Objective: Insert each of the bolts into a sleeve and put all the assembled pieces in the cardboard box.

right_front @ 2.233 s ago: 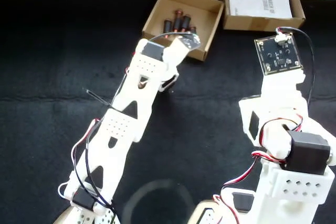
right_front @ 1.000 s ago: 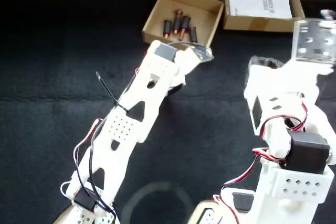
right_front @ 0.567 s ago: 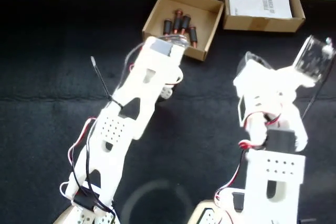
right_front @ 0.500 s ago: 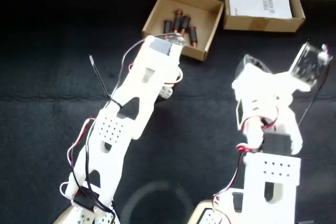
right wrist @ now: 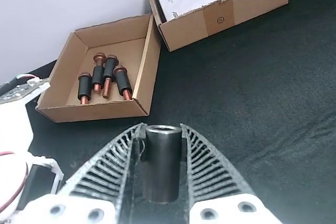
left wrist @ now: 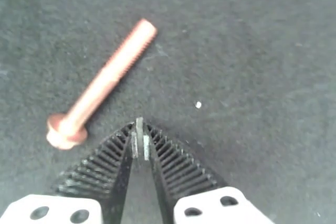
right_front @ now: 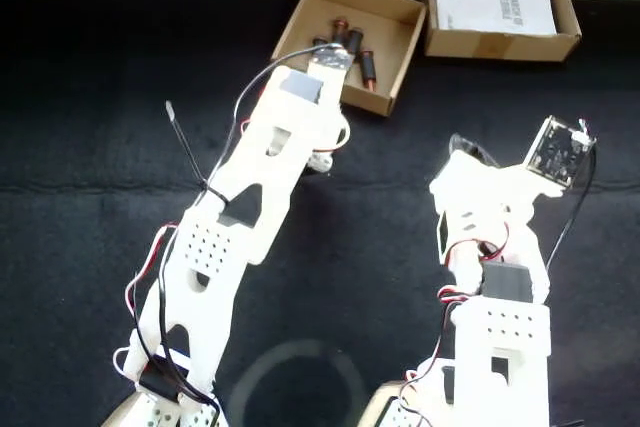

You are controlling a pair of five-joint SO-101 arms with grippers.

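Observation:
A copper bolt (left wrist: 100, 87) lies loose on the black mat, its flanged head nearest my left gripper (left wrist: 139, 139). That gripper is shut with nothing in it, its tips just beside the bolt's head. My right gripper (right wrist: 161, 127) is shut on a dark metal sleeve (right wrist: 163, 171), held upright above the mat. Ahead of it the cardboard box (right wrist: 149, 51) holds several assembled bolt-and-sleeve pieces (right wrist: 105, 80). From above, the same box (right_front: 398, 47) sits at the back, with the left arm (right_front: 285, 137) ending just in front of it and the right arm (right_front: 490, 207) farther right.
A second cardboard box (right_front: 565, 2) with a printed sheet (right_front: 495, 2) stands at the back right, close beside the first. Black mat (right_front: 90, 147) stretches open to the left and between the arms. The left arm's white wrist (right wrist: 16, 108) stands near the first box.
The left arm's wrist has tipped down over the mat by the box's front edge. The right arm has swung its wrist round and drawn back from the far right box.

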